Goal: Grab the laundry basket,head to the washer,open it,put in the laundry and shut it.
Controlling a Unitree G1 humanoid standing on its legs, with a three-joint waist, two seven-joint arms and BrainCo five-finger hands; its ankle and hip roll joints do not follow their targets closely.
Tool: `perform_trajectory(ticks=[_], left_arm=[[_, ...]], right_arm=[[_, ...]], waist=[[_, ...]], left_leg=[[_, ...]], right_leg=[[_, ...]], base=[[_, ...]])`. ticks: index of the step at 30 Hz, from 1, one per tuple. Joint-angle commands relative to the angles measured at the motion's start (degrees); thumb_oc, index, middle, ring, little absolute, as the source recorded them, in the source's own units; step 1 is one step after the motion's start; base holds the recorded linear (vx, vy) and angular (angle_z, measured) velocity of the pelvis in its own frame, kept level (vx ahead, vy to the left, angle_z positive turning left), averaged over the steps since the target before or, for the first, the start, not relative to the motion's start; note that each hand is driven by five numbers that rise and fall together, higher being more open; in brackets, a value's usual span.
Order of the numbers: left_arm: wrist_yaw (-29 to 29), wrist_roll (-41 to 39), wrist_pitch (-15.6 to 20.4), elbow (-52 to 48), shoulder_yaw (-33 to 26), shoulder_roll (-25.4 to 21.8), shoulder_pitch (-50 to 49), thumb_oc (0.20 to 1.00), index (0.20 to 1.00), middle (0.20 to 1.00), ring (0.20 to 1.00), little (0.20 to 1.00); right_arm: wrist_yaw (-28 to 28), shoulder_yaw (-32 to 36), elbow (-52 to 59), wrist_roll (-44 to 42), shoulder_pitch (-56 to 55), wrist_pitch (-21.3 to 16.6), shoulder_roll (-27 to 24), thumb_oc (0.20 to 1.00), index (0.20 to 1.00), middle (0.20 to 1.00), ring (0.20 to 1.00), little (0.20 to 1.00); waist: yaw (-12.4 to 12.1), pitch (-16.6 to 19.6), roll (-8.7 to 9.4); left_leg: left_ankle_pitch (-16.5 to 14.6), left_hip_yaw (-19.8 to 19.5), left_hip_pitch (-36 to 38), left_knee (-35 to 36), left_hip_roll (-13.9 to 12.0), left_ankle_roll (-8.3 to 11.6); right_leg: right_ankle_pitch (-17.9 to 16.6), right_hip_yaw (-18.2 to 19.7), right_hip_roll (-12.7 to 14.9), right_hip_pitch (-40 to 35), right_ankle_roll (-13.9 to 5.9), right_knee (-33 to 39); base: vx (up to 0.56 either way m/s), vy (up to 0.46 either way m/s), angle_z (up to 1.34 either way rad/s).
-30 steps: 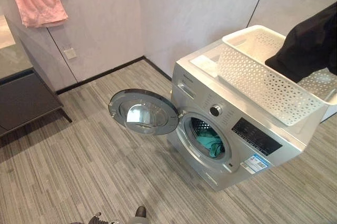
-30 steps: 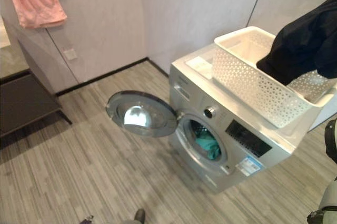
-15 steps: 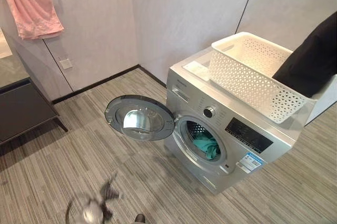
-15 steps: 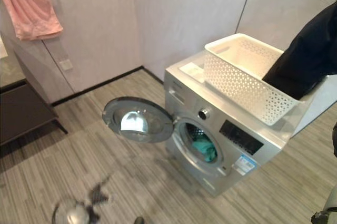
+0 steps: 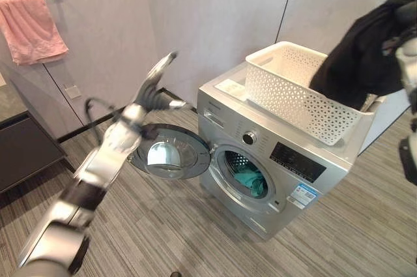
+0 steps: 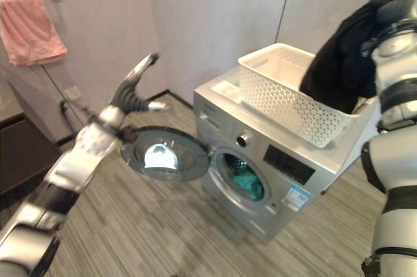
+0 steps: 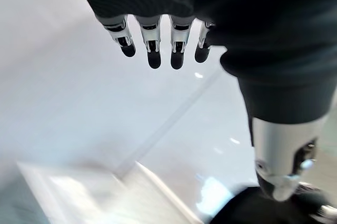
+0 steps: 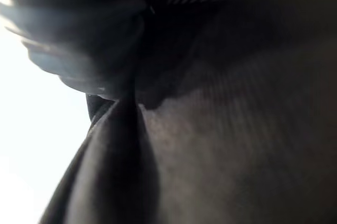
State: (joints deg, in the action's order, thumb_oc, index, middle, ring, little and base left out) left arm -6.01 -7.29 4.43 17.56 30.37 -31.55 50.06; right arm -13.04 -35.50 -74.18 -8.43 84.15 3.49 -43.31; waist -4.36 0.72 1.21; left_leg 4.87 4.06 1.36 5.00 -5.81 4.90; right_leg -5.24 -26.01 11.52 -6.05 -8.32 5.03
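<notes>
White perforated plastic laundry basket [image 5: 296,91] on top of silver front-loading washer [image 5: 273,160], long axis along washer's top from its left rear corner toward right front edge. Black garment [image 5: 361,55] hangs from raised right hand [image 6: 399,4] over basket's right end; hand's fingers hidden in cloth, grip cannot tell. Teal cloth [image 5: 249,182] inside drum. Round washer door [image 5: 171,152] swung open leftward. Left hand [image 5: 155,88] raised above door, fingers straight, empty. Pink towel [image 5: 31,26] on wall rail.

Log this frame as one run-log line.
washer door: open | teal cloth: in drum | black garment: held above white perforated plastic basket by right robot hand | left robot hand: open, raised
</notes>
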Motion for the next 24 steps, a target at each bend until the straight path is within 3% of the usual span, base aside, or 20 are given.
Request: perform_trajectory(ticks=[1,2,5,7,8,12,13,18,24], left_arm=[[-1.52,-6.53,0.93,4.29,1.91,1.7,3.68,1.0,1.0,1.0,1.0,1.0],[-1.98,-10.87,0.41,11.08,7.0,7.2,10.13,1.0,1.0,1.0,1.0,1.0],[-1.58,-16.47,-0.45,21.0,12.57,13.74,16.78,1.0,1.0,1.0,1.0,1.0],[-1.58,-16.47,-0.44,21.03,12.58,13.75,16.79,1.0,1.0,1.0,1.0,1.0],[-1.84,-23.11,-0.96,30.61,15.48,19.54,21.56,1.0,1.0,1.0,1.0,1.0],[-2.67,-26.16,-1.4,39.52,15.92,23.78,25.78,1.0,1.0,1.0,1.0,1.0],[-4.45,-27.52,-1.64,46.49,14.06,26.33,29.51,1.0,1.0,1.0,1.0,1.0],[-6.32,-28.13,-1.79,52.21,11.21,27.45,34.54,1.0,1.0,1.0,1.0,1.0],[-6.89,-27.7,-1.93,55.13,9.42,25.5,40.7,1.0,1.0,1.0,1.0,1.0]], right_arm=[[-0.46,-6.59,-1.05,-1.89,12.89,-1.77,-1.45,0.2,0.2,0.2,0.2,0.2],[-0.56,-8.0,-2.16,-2.44,14.24,-1.54,1.33,0.2,0.2,0.2,0.2,0.2],[-0.7,-9.14,-3.19,-3.31,15.31,-1.22,3.93,0.2,0.2,0.2,0.2,0.2],[-0.7,-9.15,-3.19,-3.32,15.32,-1.22,3.92,0.2,0.2,0.2,0.2,0.2],[-0.61,-10.3,-4.12,-4.04,16.52,-0.78,6.58,0.2,0.2,0.2,0.2,0.2],[-0.78,-11.33,-4.05,-5.34,17.43,-0.58,8.05,0.2,0.2,0.2,0.2,0.2],[-1.06,-12.02,-3.77,-6.4,18.16,-0.49,9.36,0.2,0.2,0.2,0.2,0.2],[-1.12,-13.04,-3.11,-7.33,18.62,-0.63,10.93,0.2,0.2,0.2,0.2,0.2],[-1.0,-12.67,-1.89,-9.24,18.63,-1.11,14.21,0.2,0.2,0.2,0.2,0.2]], waist=[[0.18,3.05,1.82],[0.56,3.02,1.47],[1.05,3.09,1.03],[1.07,3.16,1.04],[1.5,3.35,0.76],[2.01,3.57,0.69],[2.66,3.69,0.77],[3.38,3.64,0.75],[4.58,3.8,0.5]], left_leg=[[-4.29,0.34,0.27,0.0,-1.22,0.54],[-4.12,0.4,0.27,0.0,-1.15,0.58],[-3.96,0.65,0.21,0.0,-1.07,0.61],[-3.94,0.63,0.12,0.0,-1.06,0.6],[-3.76,0.86,0.16,0.0,-1.07,0.73],[-3.6,0.93,0.03,0.0,-1.1,0.89],[-3.49,1.25,0.08,0.0,-1.12,1.06],[-3.37,1.76,0.06,0.0,-1.31,1.28],[-3.29,2.98,0.44,0.0,-1.75,1.48]], right_leg=[[4.97,1.6,-0.27,0.15,-0.98,-2.36],[4.78,1.75,-0.31,0.25,-1.03,-2.33],[4.5,2.03,-0.41,0.49,-1.15,-2.12],[4.49,2.01,-0.39,0.56,-1.15,-2.11],[4.17,2.39,-0.38,0.64,-1.26,-1.83],[4.04,2.65,-0.48,0.76,-1.31,-1.61],[4.02,3.06,-0.67,0.84,-1.29,-1.52],[3.97,3.58,-0.84,1.09,-1.28,-1.46],[3.74,5.05,-1.32,1.64,-1.3,-1.23]], base=[[-0.04,0.014,-0.02],[-0.04,0.01,-0.04],[-0.03,-0.003,-0.06],[-0.01,-0.002,-0.09],[0.0,-0.004,-0.06],[0.0,-0.008,-0.01],[0.0,-0.023,-0.05],[0.0,-0.029,-0.08],[0.01,-0.016,-0.04]])
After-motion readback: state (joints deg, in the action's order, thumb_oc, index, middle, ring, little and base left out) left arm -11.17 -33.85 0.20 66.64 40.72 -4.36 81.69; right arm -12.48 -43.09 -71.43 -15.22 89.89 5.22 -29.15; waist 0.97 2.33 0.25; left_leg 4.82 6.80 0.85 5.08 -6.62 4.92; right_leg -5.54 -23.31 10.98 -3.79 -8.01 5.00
